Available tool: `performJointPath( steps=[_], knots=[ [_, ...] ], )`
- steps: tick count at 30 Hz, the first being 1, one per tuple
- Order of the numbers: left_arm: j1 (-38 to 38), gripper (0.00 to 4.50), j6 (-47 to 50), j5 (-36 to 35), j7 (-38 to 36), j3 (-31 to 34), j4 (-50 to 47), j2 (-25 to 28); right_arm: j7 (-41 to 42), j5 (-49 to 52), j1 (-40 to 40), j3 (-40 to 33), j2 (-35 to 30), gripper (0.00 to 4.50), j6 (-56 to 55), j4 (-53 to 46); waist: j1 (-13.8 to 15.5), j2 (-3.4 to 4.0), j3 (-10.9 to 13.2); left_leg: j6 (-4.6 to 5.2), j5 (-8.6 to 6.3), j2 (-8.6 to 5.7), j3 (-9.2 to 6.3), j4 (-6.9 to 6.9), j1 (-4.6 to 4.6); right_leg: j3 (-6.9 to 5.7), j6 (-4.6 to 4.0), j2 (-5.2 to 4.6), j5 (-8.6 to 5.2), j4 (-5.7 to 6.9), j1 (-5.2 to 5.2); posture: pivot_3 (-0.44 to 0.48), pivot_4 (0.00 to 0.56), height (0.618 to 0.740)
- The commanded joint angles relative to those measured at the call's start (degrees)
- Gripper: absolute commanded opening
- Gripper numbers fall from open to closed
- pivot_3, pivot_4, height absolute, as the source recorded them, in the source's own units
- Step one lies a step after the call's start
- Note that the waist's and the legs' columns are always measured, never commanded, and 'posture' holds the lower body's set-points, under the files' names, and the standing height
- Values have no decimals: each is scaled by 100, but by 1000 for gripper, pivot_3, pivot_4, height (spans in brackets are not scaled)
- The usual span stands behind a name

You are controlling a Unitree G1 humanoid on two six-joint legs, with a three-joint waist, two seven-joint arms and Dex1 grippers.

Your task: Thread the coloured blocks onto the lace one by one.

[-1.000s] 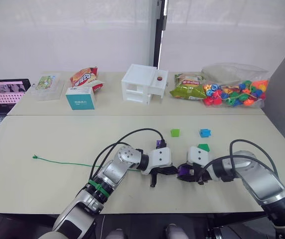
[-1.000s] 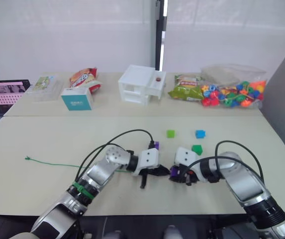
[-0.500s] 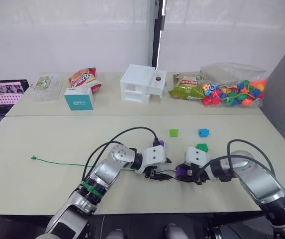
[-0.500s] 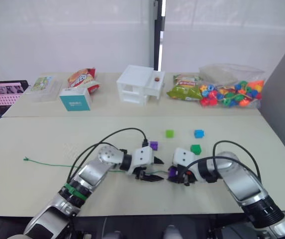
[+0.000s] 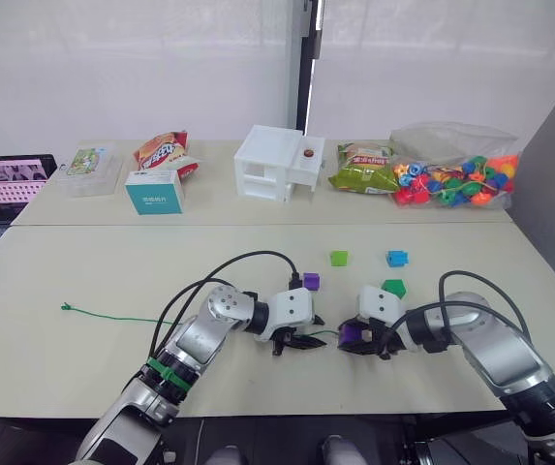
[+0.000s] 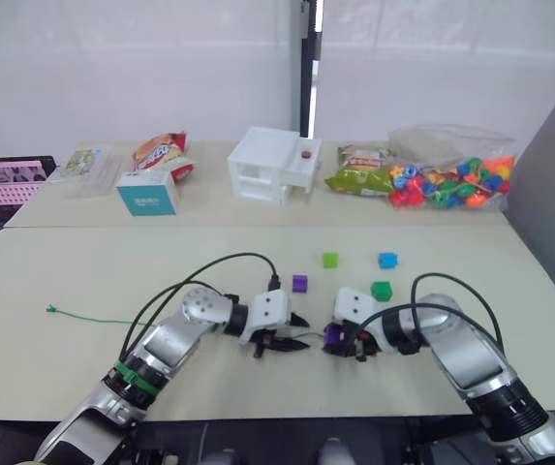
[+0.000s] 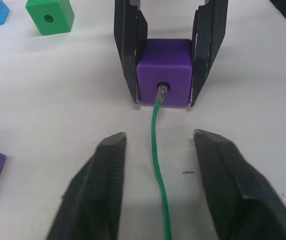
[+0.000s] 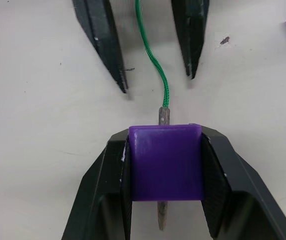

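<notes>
My right gripper (image 8: 165, 137) is shut on a purple block (image 8: 165, 161). The lace (image 7: 157, 150), a thin green cord, runs between the spread fingers of my open left gripper (image 5: 296, 342) without touching them. Its grey tip (image 8: 163, 115) goes into the block's hole and pokes out the far side. The cord's free end (image 5: 66, 307) lies far to the left on the table. Loose behind the grippers lie a second purple block (image 5: 310, 281), a light green one (image 5: 340, 258), a blue one (image 5: 398, 258) and a dark green one (image 5: 394, 288).
Along the back table stand a laptop (image 5: 6, 184), a clear box (image 5: 88, 170), a teal tissue box (image 5: 156, 191), a snack bag (image 5: 166, 150), a white box (image 5: 280, 163), a green snack bag (image 5: 359, 171) and a bag of beads (image 5: 456, 176).
My left gripper has drawn back to the left, away from the purple block, leaving a short stretch of lace showing between the two grippers. The right gripper has kept its hold.
</notes>
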Motion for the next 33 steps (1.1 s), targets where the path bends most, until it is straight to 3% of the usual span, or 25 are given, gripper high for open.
performJointPath(
  steps=[1,3,4,22,29,31,33],
  knots=[
    [-117,734,-6,-53,-2,21,-69,-43,35,-22,9,95,24,1191,-64,-39,0,0,0,0,0,0,0,0,0,0,0,0,0,0,0,0,150,740],
    [-126,106,-9,-53,-23,12,-53,-48,27,-23,16,89,19,1191,-64,-38,0,0,0,0,0,0,0,0,0,0,0,0,0,0,0,0,150,740],
    [-130,0,-16,-53,-26,13,-45,-51,25,-25,18,87,18,1191,-65,-36,1,0,0,0,0,0,0,0,0,0,0,0,0,0,0,0,150,740],
    [-240,0,90,-56,120,-88,216,-557,22,-10,59,89,16,1191,-31,-92,7,0,0,0,0,0,0,1,0,0,0,0,0,-1,2,0,150,740],
    [-189,2144,335,-340,-80,123,44,-334,57,151,54,38,26,1191,210,-181,11,0,0,0,0,0,0,1,0,0,0,0,0,0,1,0,150,740],
    [-198,2799,354,-401,-138,181,19,-214,56,211,52,0,21,2271,275,-235,12,0,0,0,0,0,0,1,-1,0,0,0,0,0,1,0,150,740],
    [-199,3474,336,-471,-177,269,24,-115,104,304,62,-95,-49,2935,326,-299,12,0,0,0,0,0,0,1,-2,0,0,0,0,0,-1,0,150,740]
  ],
)
